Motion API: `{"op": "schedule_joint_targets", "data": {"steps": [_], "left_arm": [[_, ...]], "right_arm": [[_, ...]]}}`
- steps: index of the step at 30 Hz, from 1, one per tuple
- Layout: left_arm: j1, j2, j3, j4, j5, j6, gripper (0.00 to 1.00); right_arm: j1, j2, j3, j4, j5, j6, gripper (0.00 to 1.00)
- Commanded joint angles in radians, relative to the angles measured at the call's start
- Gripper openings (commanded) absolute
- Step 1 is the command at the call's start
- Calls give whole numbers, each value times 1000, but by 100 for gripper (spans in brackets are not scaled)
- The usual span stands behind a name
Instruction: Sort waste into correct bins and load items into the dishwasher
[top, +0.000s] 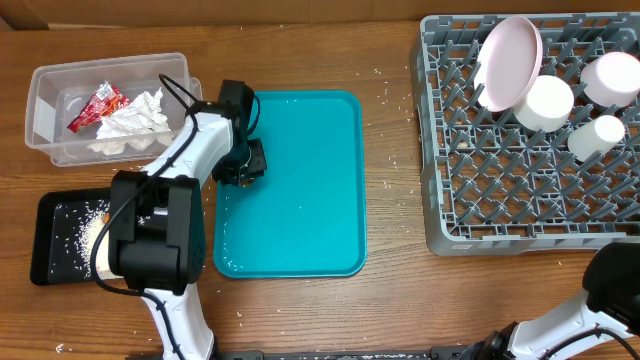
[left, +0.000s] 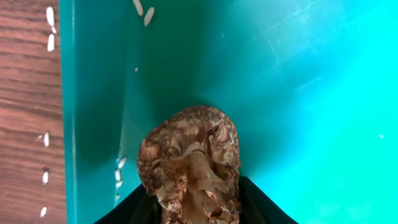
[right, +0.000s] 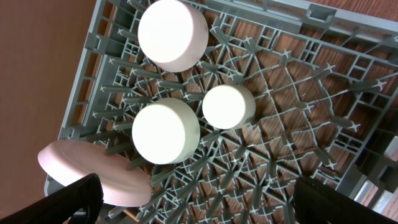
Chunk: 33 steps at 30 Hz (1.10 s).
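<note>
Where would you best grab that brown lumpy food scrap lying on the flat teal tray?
Probably across its two narrower sides, coming straight down: the brown lumpy food scrap lies low on the flat teal tray, a rounded bumpy mound with no handle or edge.

A large flat teal tray (top: 300, 200) is lying mid-table, long sides running twelve to six o'clock, the wooden table (top: 400, 310) showing all around.

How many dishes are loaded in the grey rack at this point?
4: pink plate standing at the top-left, one bowl beside it, another bowl farther right, small cup below them. None seems hidden.
</note>
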Motion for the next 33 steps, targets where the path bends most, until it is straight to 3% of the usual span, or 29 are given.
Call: {"op": "schedule_joint_targets", "data": {"steps": [1,4,10,20,27,33], "left_arm": [[-6,11,105,-54,8,-15,40],[1,11,214,-175,-50,-86,41],[43,11,388,-370,-81,-116,41],[267,11,646,-633,-89,-138,40],[422,9,677,-748,-58,-138,35],[507,7,677,-783,-77,-150,38]], "right_arm": [[2,-5,3,2,-6,4,100],[2,-5,3,2,-6,4,100],[2,-5,3,2,-6,4,100],[2,-5,3,2,-6,4,100],[2,-5,3,2,-6,4,100],[2,-5,3,2,-6,4,100]]}}
